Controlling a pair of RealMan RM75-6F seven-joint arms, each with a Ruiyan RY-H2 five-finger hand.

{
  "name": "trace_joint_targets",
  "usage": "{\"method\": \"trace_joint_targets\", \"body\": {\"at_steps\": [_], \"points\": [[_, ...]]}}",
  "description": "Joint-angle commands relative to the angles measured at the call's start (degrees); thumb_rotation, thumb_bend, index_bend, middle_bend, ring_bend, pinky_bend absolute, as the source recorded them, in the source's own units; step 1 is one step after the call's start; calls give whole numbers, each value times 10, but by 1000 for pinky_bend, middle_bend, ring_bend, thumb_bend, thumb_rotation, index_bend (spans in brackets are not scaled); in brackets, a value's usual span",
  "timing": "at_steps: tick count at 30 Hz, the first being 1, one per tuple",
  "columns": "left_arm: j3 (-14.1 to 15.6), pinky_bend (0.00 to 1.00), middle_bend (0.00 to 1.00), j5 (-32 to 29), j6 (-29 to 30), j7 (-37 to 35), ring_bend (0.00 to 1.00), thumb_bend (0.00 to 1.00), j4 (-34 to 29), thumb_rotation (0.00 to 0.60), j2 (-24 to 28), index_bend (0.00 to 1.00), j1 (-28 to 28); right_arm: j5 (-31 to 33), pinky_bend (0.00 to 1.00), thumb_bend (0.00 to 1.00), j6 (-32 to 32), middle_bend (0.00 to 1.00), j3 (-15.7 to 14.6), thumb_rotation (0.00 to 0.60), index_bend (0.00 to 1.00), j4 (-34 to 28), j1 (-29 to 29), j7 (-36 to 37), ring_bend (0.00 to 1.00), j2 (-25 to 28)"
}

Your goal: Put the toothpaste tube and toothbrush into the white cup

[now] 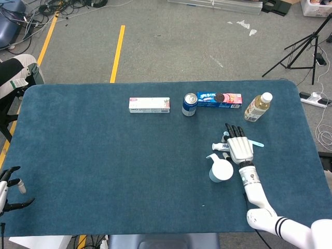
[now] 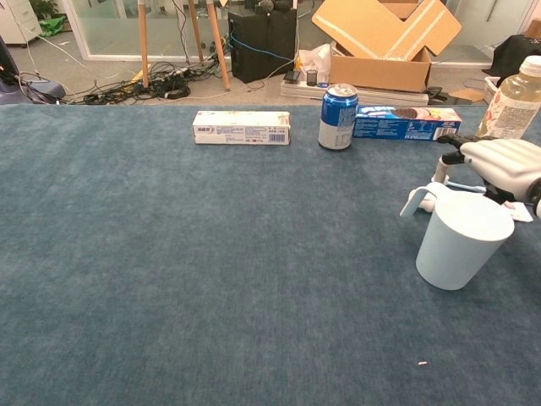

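Observation:
The white cup [image 1: 221, 170] [image 2: 461, 239] stands upright at the right of the table, its handle [image 2: 413, 201] pointing left. Just behind it lie the white toothpaste tube [image 1: 220, 147] and the light blue toothbrush [image 1: 258, 144] [image 2: 461, 185]. My right hand [image 1: 238, 147] [image 2: 500, 161] lies palm down over both, fingers stretched toward the far edge, hiding most of the tube. I see no closed grip. My left hand [image 1: 10, 190] hangs off the table's near left corner with its fingers apart and nothing in them.
Along the far side stand a toothpaste box [image 1: 149, 105] [image 2: 241, 127], a blue can [image 1: 190, 104] [image 2: 338, 117], a cookie pack [image 1: 219, 99] [image 2: 407, 123] and a drink bottle [image 1: 258, 107] [image 2: 514, 100]. The bottle is close behind my right hand.

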Motion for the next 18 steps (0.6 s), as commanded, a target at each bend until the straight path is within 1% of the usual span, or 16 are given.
{"method": "trace_joint_targets", "body": {"at_steps": [1, 12, 18], "points": [[0, 165, 152, 0, 0, 0, 115, 0, 0, 600, 0, 624, 0, 8, 83, 187, -1, 0, 3, 600, 416, 2, 5, -10, 0, -5], [0, 174, 152, 0, 0, -4, 116, 0, 0, 600, 2, 624, 0, 47, 83, 205, -12, 0, 11, 600, 439, 8, 19, -54, 0, -23], [0, 174, 152, 0, -1, -5, 116, 0, 0, 600, 2, 624, 0, 56, 83, 230, -11, 0, 12, 600, 488, 9, 22, -59, 0, -26]]}}
